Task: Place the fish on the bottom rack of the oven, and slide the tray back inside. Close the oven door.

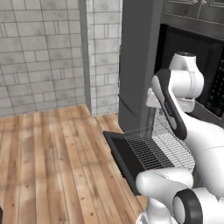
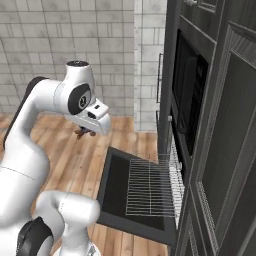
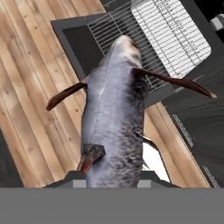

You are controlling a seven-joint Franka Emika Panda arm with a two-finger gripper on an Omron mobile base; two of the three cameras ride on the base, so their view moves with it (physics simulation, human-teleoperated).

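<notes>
Fish (image 3: 114,118) hung in my end effector (image 2: 84,132), jaws clamped on mid-body, above floor beside open oven door (image 2: 114,190). Bottom rack (image 2: 150,186) pulled out. Judged it slick, floppy, nose-heavy; grip mid-body safer.

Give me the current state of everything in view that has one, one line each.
oven door: open, folded down flat over the floor.
bottom rack: pulled out over the door, nothing on it.
fish: held in the tool, in the air above the wood floor, not yet on the rack.
tool: shut on the fish, short of the rack.
</notes>
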